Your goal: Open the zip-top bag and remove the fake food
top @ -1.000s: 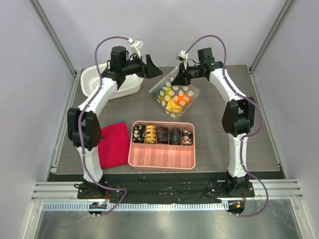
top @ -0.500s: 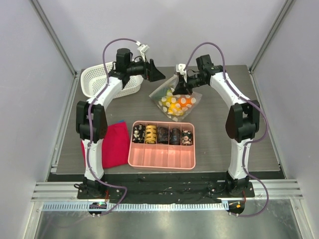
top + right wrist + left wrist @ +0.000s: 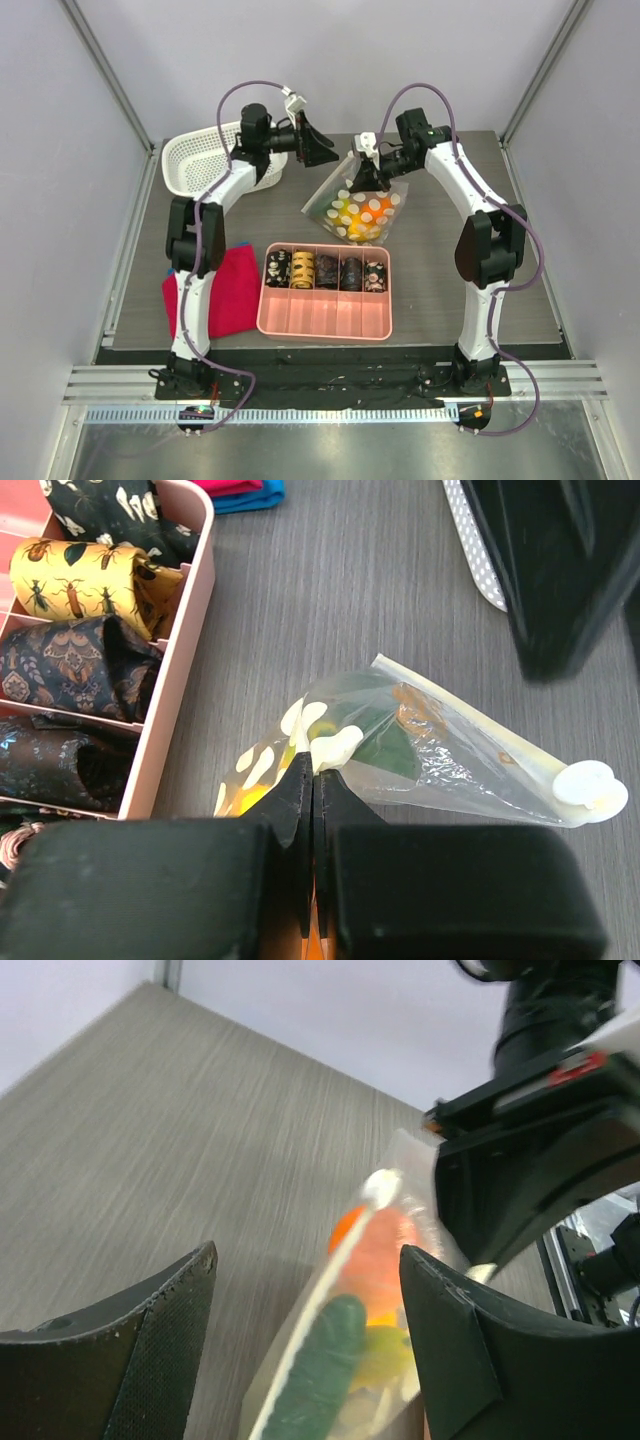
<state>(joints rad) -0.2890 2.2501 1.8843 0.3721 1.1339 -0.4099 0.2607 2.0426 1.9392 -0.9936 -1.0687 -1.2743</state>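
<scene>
Beyond the pink tray (image 3: 325, 316), your R hand (image 3: 362, 180) is pinched shut on the zip-top bag (image 3: 378, 204) near its top edge. Since a sec ago it's kept hold of the bag at the same height, fake food (image 3: 352, 213) slumped low. L hand (image 3: 318, 150), fingers spread & empty, has closed in on the far side. Looks set for a 2-hand pull on the zip; bag not open yet.

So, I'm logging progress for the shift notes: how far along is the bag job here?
Done: the right gripper is shut on the zip-top bag, pinching its film. In hand: the left gripper, open, faces the bag's zip edge. Left: the zip looks unopened and the fake food is all inside the bag, so opening and emptying both remain.
</scene>
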